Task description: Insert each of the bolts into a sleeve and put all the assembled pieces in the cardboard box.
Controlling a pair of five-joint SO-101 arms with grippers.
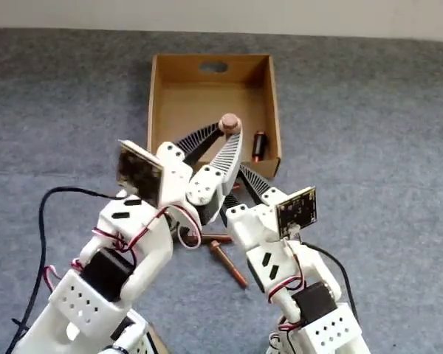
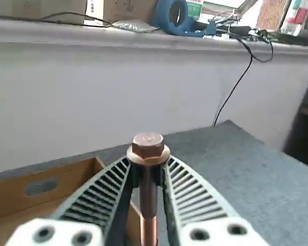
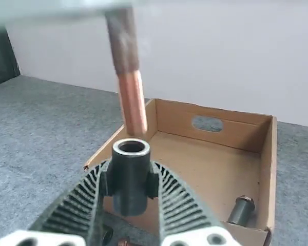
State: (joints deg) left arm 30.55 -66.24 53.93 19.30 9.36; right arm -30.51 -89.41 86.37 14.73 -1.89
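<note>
The bolt (image 2: 148, 174) is up in the air, hex head on top and shank pointing down, and the left gripper (image 2: 148, 161) is clamped tight on it just under the head. Right beneath, the dark sleeve (image 3: 131, 192) stands upright, pinched between the closed fingers of the right gripper (image 3: 129, 171), mouth open to the top. In the right wrist view the copper tip hangs just above that mouth and by my read has not gone in, so this insertion is lined up but not made. Out at twelve o'clock from the pair sits the cardboard box (image 1: 155, 103), and here's the score so far: one assembled piece (image 1: 258, 145) lies inside, at about four o'clock on the box floor, close to the near wall. Swing round to six o'clock from the grippers and a loose bolt (image 1: 229, 262) lies on the grey table (image 1: 369, 110) between the two arms, with what looks like another one just beside it, half hidden by the arms. So I'd call it one piece done, a second on the brink, and at least one bolt waiting for a sleeve. After this mating, the joined piece has to go into the box, then the floor bolts.
</note>
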